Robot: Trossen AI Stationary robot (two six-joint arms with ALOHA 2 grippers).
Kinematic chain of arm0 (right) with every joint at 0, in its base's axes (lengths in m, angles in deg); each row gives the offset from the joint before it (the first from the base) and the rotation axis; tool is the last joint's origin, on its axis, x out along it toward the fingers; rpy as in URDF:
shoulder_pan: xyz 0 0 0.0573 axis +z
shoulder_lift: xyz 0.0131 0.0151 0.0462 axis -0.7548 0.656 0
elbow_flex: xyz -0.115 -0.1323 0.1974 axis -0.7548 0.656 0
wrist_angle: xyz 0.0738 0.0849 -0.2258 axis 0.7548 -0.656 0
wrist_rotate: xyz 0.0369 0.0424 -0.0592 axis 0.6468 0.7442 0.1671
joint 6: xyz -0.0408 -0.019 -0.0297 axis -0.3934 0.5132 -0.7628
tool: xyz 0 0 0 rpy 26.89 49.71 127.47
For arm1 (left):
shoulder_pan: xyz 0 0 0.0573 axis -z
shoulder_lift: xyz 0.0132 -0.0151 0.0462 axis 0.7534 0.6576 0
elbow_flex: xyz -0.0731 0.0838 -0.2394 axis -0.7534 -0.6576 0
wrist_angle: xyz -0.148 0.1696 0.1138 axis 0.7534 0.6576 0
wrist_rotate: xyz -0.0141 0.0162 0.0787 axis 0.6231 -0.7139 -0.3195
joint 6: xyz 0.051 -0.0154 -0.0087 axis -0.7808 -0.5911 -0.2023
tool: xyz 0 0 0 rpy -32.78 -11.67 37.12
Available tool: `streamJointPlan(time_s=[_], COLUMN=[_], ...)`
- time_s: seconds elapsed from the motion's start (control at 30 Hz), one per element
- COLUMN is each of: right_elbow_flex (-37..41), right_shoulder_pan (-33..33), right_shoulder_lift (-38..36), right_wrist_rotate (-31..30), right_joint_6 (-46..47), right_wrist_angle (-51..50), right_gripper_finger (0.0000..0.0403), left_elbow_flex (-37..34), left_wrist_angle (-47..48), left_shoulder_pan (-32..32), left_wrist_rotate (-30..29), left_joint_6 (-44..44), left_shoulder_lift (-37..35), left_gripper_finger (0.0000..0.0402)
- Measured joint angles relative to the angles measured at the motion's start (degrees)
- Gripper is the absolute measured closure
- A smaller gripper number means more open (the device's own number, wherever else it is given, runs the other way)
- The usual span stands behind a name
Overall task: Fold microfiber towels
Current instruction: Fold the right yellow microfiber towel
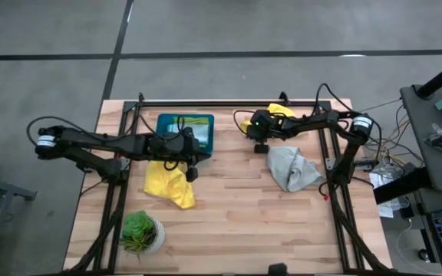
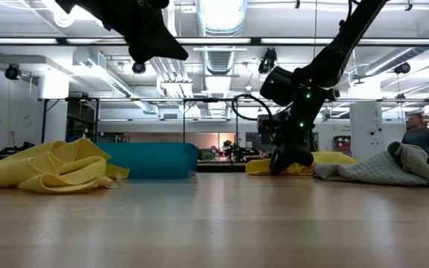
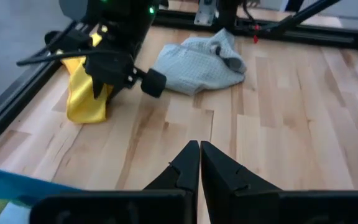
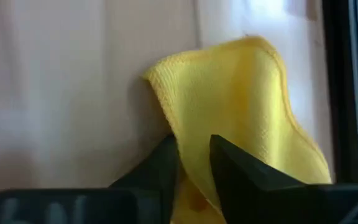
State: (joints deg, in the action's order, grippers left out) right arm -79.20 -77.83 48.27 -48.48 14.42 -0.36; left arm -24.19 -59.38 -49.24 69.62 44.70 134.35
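Two yellow towels: one crumpled (image 1: 169, 184) just beside the teal tray (image 1: 206, 123), one (image 4: 241, 118) farther off.
Right gripper (image 4: 194, 155): pinching that far towel's fold; only its wrist view shows this.
Left gripper (image 3: 199, 163): fingers pressed together, empty, near the tray.
Grey towel (image 1: 291, 169): beyond the right gripper from the tray.

Yellow towel (image 1: 281, 112) mostly under the right arm; tray (image 1: 206, 123) contents half hidden by the left arm

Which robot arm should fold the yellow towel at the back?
Probably the right. Its gripper is already down on the back yellow towel, fingers pinching a fold. The left gripper is shut, over bare wood.
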Motion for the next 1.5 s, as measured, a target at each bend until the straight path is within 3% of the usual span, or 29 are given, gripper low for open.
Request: streamJointPlan(time_s=[0.13, 0.2, 0.33, 0.6, 0.73, 0.97, 1.3, 1.5], right_elbow_flex=[0.0, 0.0, 0.13, 1.42, 2.0, 2.21, 2.16, 2.16], right_shoulder_pan=[-0.85, -0.88, -0.4, 4.42, 8.08, 16.71, 27.75, 31.92], right_shoulder_lift=[1.05, 1.04, -1.83, -14.55, -21.33, -29.38, -30.48, -29.6], right_wrist_rotate=[1.07, 1.18, 3.93, 8.65, 13.7, 15.7, 15.65, 15.69], right_joint_6=[0.24, 0.83, 3.56, 11.86, 17.83, 24.65, 32.34, 36.07], right_wrist_angle=[0.2, 0.68, 0.78, -0.32, -2.26, -4.95, -3.41, 1.4], right_gripper_finger=[0.0379, 0.0388, 0.0394, 0.0394, 0.0394, 0.0394, 0.0394, 0.0394], left_elbow_flex=[-0.04, -0.04, -0.04, 0.05, 0.05, 0.14, 0.03, -0.24], left_wrist_angle=[-1.18, -0.98, -0.85, -4.72, -8.43, -12.0, -15.52, -25.69], left_shoulder_pan=[0.0, 0.0, 0.0, 0.0, 0.07, 0.74, 5.13, 7.55], left_wrist_rotate=[-0.15, -0.37, -1.54, -1.86, -1.73, -1.18, -0.77, -0.67], left_joint_6=[-0.02, -0.07, 0.16, 0.22, 0.11, 0.04, 0.14, -2.98], left_shoulder_lift=[0.68, 0.91, 1.7, 2.55, 2.77, 2.77, 3.04, 8.61], left_gripper_finger=[0.0402, 0.0402, 0.0402, 0.0402, 0.0402, 0.0399, 0.0299, 0.025])
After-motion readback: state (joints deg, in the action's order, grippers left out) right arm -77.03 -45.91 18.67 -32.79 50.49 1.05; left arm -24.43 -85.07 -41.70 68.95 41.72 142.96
